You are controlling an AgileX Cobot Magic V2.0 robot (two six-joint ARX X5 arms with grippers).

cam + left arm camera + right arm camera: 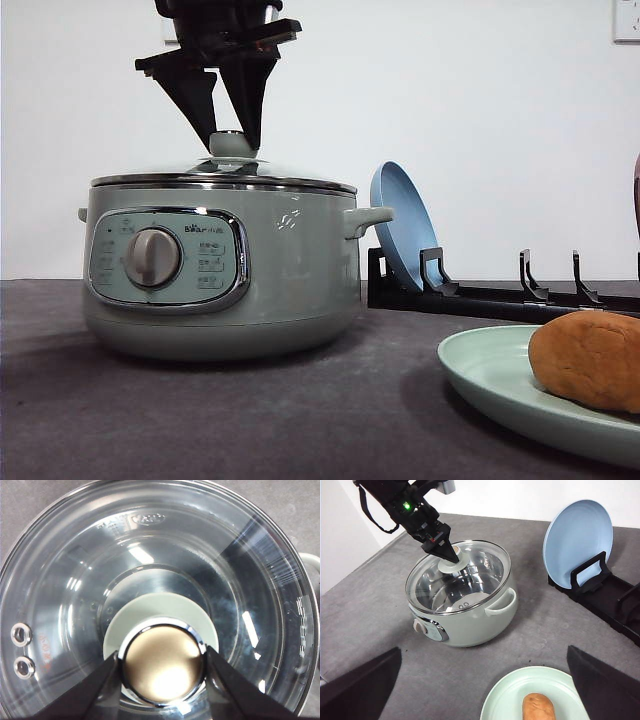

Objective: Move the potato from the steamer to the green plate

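Observation:
The potato (590,360) (538,707) lies on the green plate (480,375) (505,700) at the front right. On the left stands the sage-green steamer (290,270) (470,625), its glass lid (150,545) resting on the rim. My left gripper (232,140) (162,660) (452,559) comes straight down onto the lid's knob (162,672), one finger pressed to each side of it. My right gripper (484,652) hangs open above the green plate, holding nothing. Through the glass, the pot's inside looks bare.
A blue plate (400,225) (577,540) stands upright in a black dish rack (500,300) (610,600) behind and to the right of the steamer. Dark grey table surface (300,420) lies between the steamer and the green plate. A white wall is at the back.

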